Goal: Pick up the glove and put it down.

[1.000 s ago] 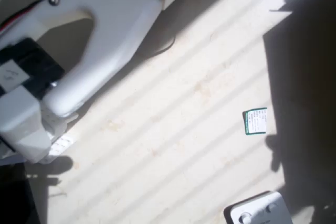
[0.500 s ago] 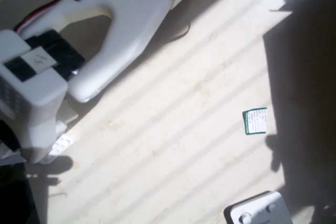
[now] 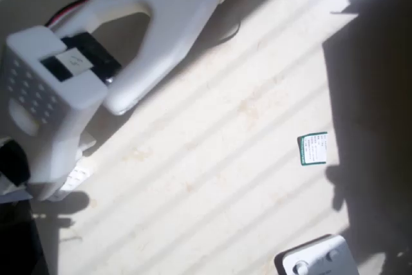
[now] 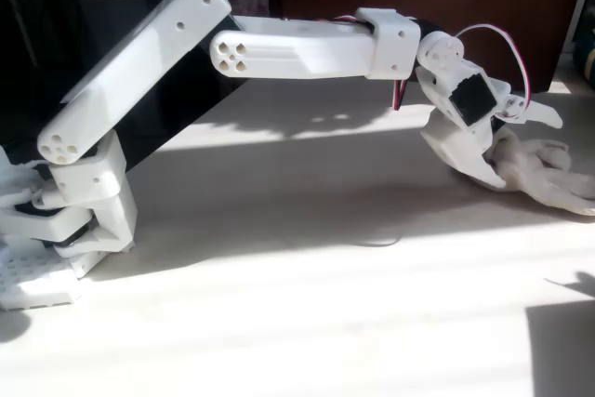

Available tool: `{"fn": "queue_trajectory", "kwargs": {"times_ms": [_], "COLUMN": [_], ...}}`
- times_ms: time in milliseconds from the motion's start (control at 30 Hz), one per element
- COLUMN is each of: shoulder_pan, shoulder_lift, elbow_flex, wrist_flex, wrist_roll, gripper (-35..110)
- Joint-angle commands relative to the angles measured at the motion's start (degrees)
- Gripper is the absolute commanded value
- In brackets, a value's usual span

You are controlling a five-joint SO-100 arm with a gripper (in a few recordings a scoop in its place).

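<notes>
Fixed view: your white two-finger hand [image 4: 507,151] sits low at far right of pale sunlit bench [image 4: 307,285], right at soft cream fabric glove [image 4: 544,169]. Glove lies on bench, stubby fingers pointing right, bunched end touching lower finger. Upper finger pokes out above glove; hand stands part open; can't tell whether you grip it. White arm [image 4: 297,48] slants up from base at left, then runs level. Overhead view: small green-edged white card [image 3: 313,149] lies flat on bench, right of centre, beside dark shadow.
</notes>
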Motion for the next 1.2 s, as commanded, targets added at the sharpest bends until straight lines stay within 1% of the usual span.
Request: {"fn": "queue_trajectory", "kwargs": {"times_ms": [0,100,200,300,433,467,567,1033,1167], "shoulder_pan": [-0.7,-0.6,-0.6,-0.5,-0.5,-0.5,-0.4,-0.4,-0.3], "shoulder_lift": [0.6,0.6,0.6,0.6,0.6,0.6,0.7,1.7,4.8], "elbow_flex": [-2.8,-2.8,-2.8,-2.8,-2.8,-2.8,-2.8,-2.8,-2.8], "wrist_flex": [0.2,0.2,0.2,0.2,0.2,0.2,0.2,0.2,0.3], "wrist_roll": [0.4,0.4,0.4,0.4,0.4,0.4,0.4,0.0,0.3], "gripper": [37,35,29,19,0,-2,1,0,0]}}
